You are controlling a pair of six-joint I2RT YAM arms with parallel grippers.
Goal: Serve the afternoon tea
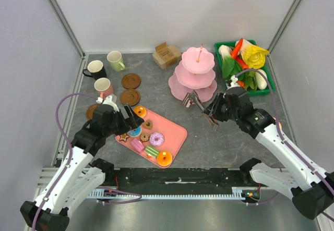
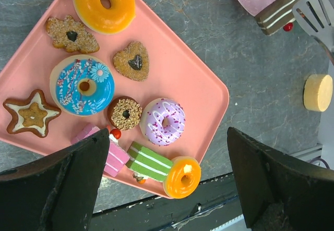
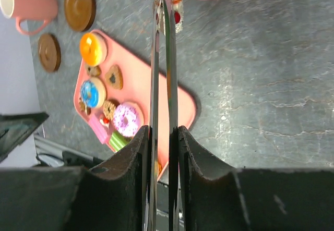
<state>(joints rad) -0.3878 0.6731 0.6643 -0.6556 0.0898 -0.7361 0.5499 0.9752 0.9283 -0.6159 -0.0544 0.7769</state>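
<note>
From above, the left hand (image 1: 129, 117) hangs over the left end of the pink tray (image 1: 176, 133), jaws spread wide and holding nothing. The right hand (image 1: 213, 115) is clamped on metal tongs (image 1: 199, 105), whose tips pinch a chocolate cake slice (image 1: 187, 101) just beside the bottom plate of the pink tiered stand (image 1: 197, 69). The black mug (image 1: 95, 68), pale green mug (image 1: 115, 60) and pink mug (image 1: 103, 87) stand at the far left, with brown coasters (image 1: 131, 80) near them

Left wrist view: a blue donut (image 2: 83, 86), orange donut (image 2: 103, 2), purple donut (image 2: 163, 121) and cookies (image 2: 134, 60) lie on the tray, with the parted fingers (image 2: 62, 184) on either side

Right wrist view: both fingers press the tongs' arms together. The slice sits at the tips by the stand's rim, but whether it rests on the desk (image 3: 271, 85) I cannot tell
</note>
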